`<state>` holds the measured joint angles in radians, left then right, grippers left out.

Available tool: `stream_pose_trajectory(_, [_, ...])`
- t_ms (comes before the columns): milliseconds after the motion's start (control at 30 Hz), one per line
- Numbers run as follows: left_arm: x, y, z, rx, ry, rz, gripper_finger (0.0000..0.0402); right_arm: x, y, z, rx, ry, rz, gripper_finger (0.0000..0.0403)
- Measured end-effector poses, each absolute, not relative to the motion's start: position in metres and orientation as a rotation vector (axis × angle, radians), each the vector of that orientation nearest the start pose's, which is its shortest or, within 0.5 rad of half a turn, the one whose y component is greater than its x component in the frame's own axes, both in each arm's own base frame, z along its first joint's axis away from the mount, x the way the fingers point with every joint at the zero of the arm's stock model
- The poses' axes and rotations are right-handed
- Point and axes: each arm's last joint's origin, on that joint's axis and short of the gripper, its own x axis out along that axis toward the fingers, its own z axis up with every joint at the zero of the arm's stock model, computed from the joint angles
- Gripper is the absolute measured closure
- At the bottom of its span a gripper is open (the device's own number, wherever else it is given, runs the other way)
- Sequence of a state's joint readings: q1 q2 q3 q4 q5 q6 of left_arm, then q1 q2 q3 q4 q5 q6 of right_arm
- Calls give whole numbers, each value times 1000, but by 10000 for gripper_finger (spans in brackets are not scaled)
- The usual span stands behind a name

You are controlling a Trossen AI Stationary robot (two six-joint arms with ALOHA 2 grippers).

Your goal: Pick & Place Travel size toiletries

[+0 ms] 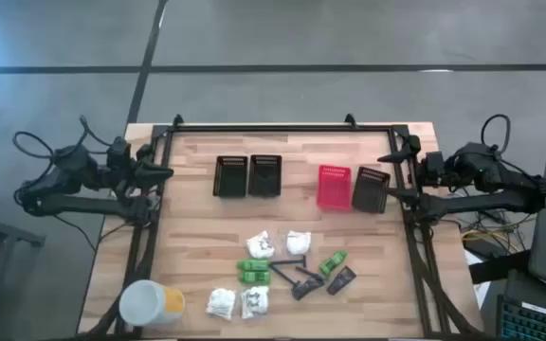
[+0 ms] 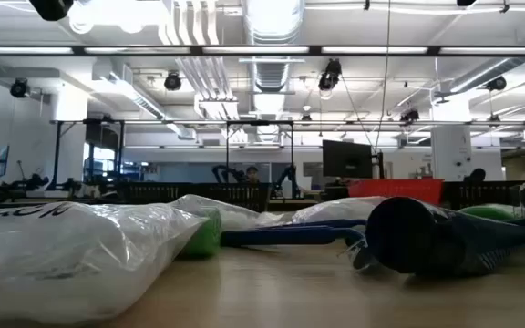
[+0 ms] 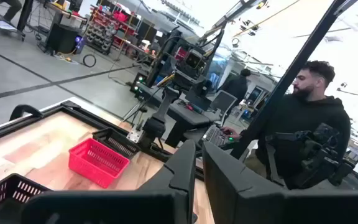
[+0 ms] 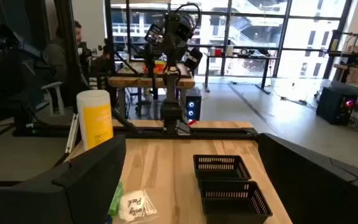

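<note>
Toiletries [image 1: 282,271] lie heaped mid-table, well apart from closed left claw [image 1: 166,173] and wide-open right claw [image 1: 390,159].

High view: placed overhead, facing straight down, taking in the whole table [image 1: 207,227]. Low view: set at tabletop level, very near the toiletries [image 2: 71,255], facing the room. Left wrist view: looks across to the red basket [image 3: 98,163]. Right wrist view: looks across to two black baskets [image 4: 225,180]. Baskets shared with the high view.
</note>
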<state>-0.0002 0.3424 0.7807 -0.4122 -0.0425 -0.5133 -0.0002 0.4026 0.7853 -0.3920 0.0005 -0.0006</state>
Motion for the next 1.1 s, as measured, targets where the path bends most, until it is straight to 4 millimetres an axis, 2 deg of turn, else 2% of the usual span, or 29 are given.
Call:
stream_pose_trajectory(1000, [64,1,353,-513,-36,34,367,79,0,353,-2,9,-1,39])
stream_pose_trajectory(1067, [64,1,353,-513,-36,34,367,81,0,356,-23,-43,-5,39])
stream_pose_trajectory(1100, [64,1,353,-513,-36,34,367,84,0,358,36,-84,-1,39])
